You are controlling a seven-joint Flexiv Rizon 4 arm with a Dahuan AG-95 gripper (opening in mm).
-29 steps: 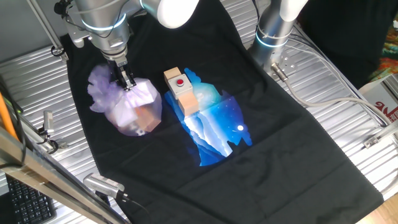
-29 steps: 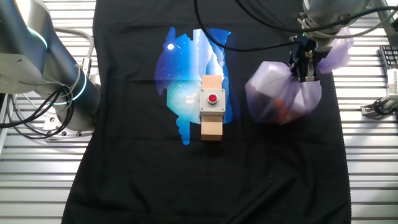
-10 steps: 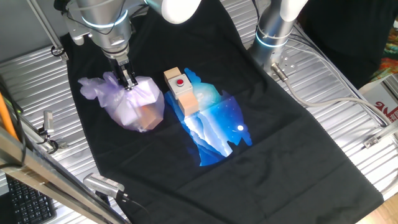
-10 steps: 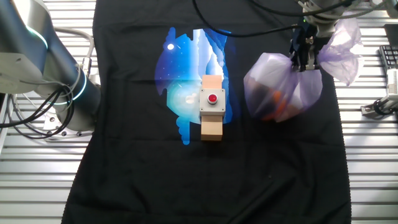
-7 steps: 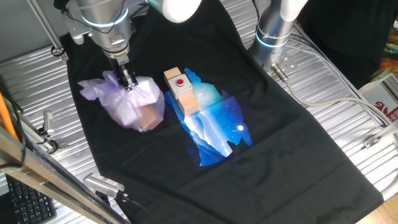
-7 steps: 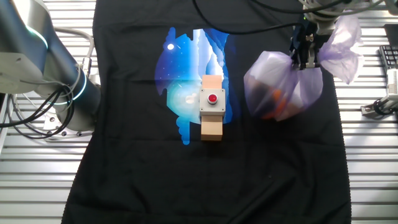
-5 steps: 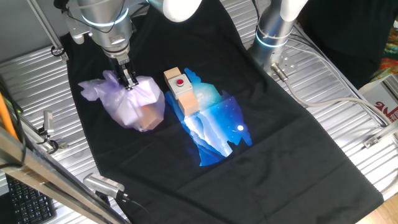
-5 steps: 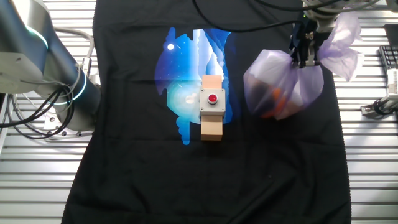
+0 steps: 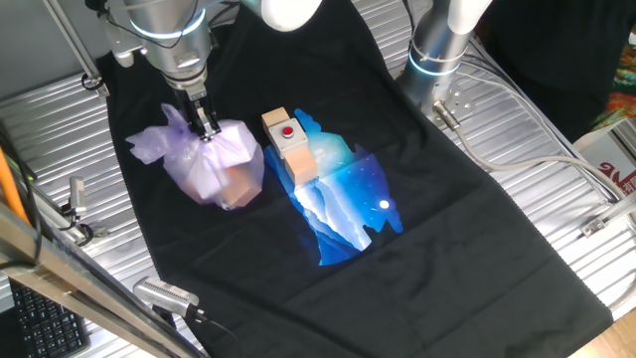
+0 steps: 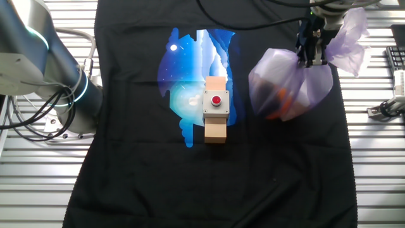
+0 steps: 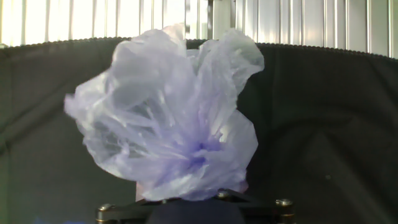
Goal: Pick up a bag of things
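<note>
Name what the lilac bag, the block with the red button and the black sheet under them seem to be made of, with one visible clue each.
The bag: thin plastic film, translucent and crinkled, with tan and orange shapes showing through. The block: probably bare wood, pale tan and matt; its button looks like red plastic. The black sheet: cloth, likely a table cover, matt with soft folds. The gripper pinches the bag's gathered top.

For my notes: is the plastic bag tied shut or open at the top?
Shut. The bag of things is gathered into a neck where the gripper pinches it, loose plastic flaring above.
</note>
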